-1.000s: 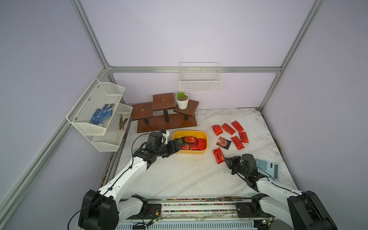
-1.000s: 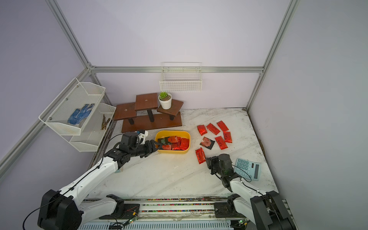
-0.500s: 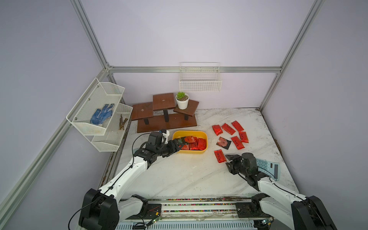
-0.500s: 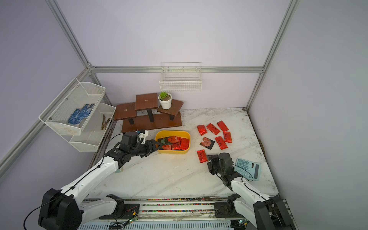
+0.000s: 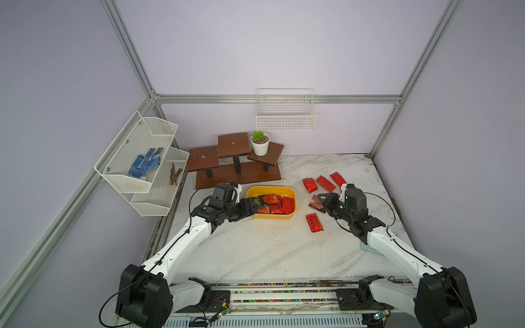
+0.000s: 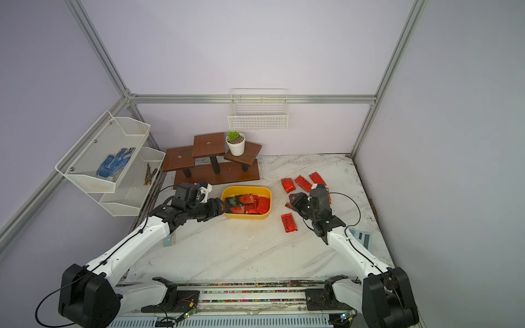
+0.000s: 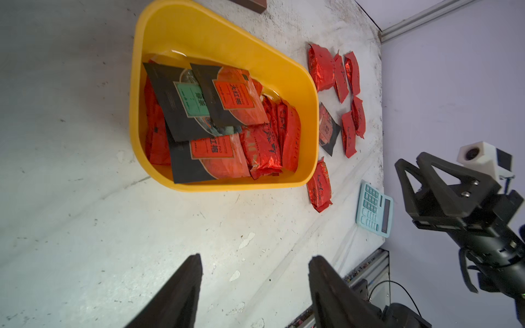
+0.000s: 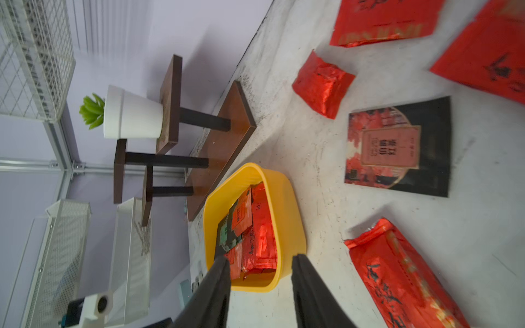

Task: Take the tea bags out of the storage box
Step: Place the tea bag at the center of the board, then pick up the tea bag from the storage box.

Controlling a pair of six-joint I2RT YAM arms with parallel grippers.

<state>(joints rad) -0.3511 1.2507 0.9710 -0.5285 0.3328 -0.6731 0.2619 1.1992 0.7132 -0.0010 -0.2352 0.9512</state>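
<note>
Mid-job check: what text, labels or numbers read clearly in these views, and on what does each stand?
"大红袍": orange label on the top black sachet in the storage box.
"红袍", start covered: orange label on the lower black sachet there.
Too blurred: the green-label sachet and the black sachet on the table.
Unreadable brush script: the red foil tea bags.
Too small: the calculator keys.
</note>
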